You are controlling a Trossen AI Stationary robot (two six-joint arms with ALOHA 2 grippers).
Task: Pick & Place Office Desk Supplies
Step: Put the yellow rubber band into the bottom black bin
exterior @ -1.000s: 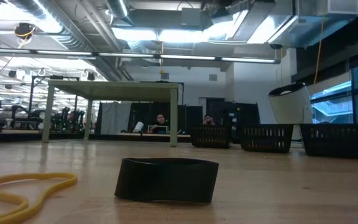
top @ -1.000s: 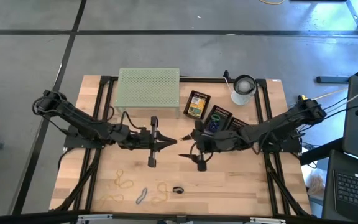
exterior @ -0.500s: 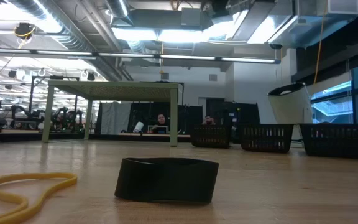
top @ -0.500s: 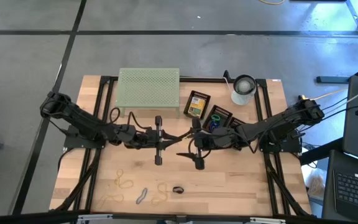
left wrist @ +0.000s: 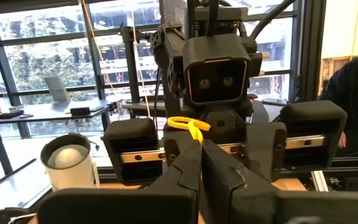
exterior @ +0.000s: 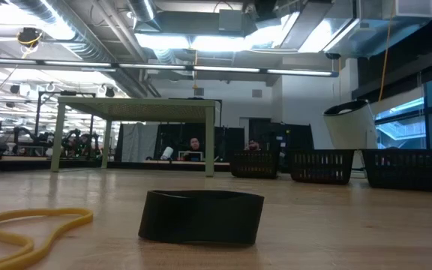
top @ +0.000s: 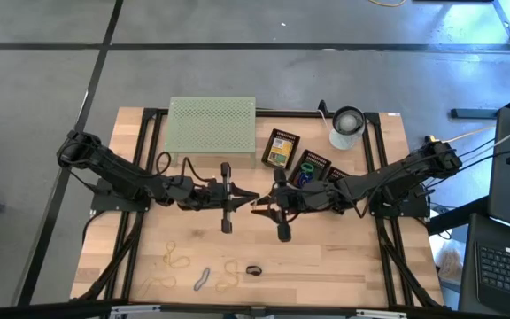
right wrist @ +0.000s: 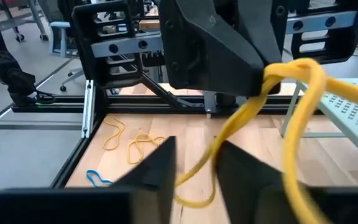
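Both arms meet above the table's middle. My left gripper point(top: 251, 198) is shut on a yellow rubber band point(right wrist: 291, 124). My right gripper point(top: 261, 206) faces it, open by a narrow gap. One strand of the band point(right wrist: 197, 177) runs down between its fingers; whether they touch it I cannot tell. Loose yellow rubber bands point(top: 177, 259) and a black band point(top: 253, 269) lie flat near the table's near edge. The black baskets stand at the back. My left gripper pinches the yellow rubber band at one end of its loop point(left wrist: 188, 124), between its two fingertips point(right wrist: 241, 62). The fingers come in about level from the table's left. The band is clear of the table, its loop hanging slack toward my right gripper.
A pale green perforated rack point(top: 212, 128) stands at the back, a white cup point(top: 347, 127) at the back right. A black basket stands partly under my right arm. In the low view a black band point(exterior: 201, 217) and a yellow one point(exterior: 28, 229) lie close by.
My left gripper has moved a little toward my right gripper with the yellow band, then held still. My right gripper's fingers, spread wide before, have come close together around the band's strand.
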